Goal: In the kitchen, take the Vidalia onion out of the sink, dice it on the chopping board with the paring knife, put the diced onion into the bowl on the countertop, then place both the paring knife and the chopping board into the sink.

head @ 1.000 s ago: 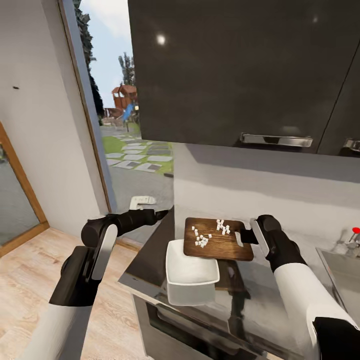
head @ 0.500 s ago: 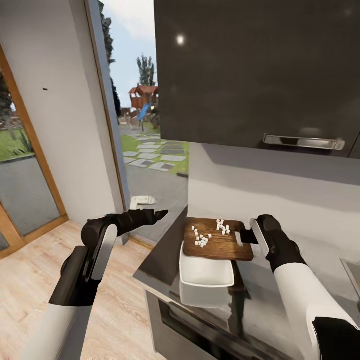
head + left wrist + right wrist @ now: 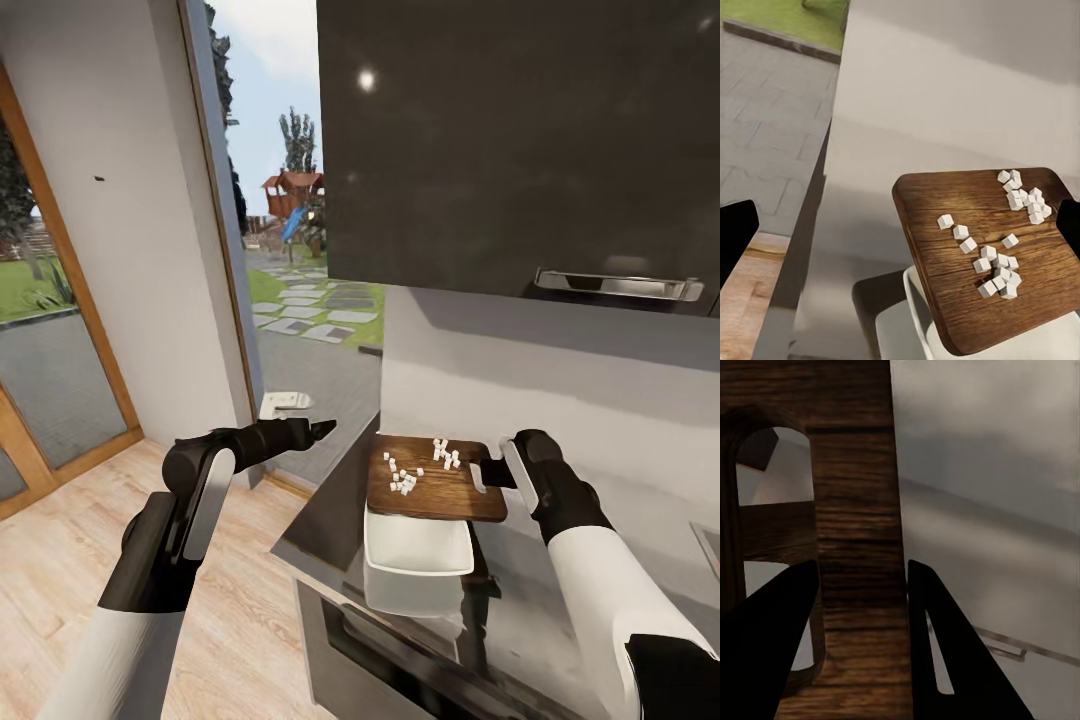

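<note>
Holding the chopping board (image 3: 435, 483) by its handle end, right gripper (image 3: 497, 472) pinched tight, diced onion (image 3: 420, 466) on top, white bowl (image 3: 418, 550) below, left gripper (image 3: 322, 429) off the worktop (image 3: 330, 500), can't tell if open.

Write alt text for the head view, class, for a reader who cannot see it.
The right gripper holds a wooden chopping board strewn with diced onion above a white bowl at the end of a grey countertop. The left gripper hangs empty beside the counter, with black cabinets overhead and a garden through the window.

No readable text, labels, brands, numbers or signs anywhere.
</note>
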Motion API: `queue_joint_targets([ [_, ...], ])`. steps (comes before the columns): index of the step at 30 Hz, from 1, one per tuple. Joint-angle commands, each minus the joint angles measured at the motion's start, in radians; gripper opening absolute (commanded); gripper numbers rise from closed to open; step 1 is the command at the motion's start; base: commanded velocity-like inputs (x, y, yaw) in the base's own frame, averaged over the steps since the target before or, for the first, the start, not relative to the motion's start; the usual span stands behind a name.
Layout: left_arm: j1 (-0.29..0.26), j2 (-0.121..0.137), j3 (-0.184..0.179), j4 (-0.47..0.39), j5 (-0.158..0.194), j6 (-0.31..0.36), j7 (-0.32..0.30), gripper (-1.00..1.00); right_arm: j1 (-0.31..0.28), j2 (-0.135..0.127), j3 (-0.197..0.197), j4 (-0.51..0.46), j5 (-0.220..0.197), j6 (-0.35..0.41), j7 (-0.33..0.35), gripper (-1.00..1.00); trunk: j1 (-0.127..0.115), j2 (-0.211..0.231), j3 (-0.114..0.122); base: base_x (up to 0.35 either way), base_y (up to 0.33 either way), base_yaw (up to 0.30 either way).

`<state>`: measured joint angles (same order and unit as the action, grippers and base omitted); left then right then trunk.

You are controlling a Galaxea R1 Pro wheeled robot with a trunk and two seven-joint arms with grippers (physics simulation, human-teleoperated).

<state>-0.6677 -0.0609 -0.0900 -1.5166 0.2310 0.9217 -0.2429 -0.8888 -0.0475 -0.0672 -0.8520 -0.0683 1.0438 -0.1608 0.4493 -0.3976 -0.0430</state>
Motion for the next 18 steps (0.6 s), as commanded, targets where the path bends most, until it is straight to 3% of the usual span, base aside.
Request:
queue_joint_targets([
  [1,-0.001,0.0,0.001,-0.001,-0.002,0.005,-0.004,1.0,-0.001,0.0,0.0,-0.001,-0.009,0.003,-0.006,-1.0,0.001,-0.002,-0.002,0.0,0.0,0.0],
  [18,-0.001,0.0,0.001,-0.001,-0.001,0.005,-0.004,1.0,-0.001,0.0,0.001,-0.003,-0.008,0.003,-0.006,-1.0,0.001,-0.002,-0.002,0.0,0.0,0.0],
])
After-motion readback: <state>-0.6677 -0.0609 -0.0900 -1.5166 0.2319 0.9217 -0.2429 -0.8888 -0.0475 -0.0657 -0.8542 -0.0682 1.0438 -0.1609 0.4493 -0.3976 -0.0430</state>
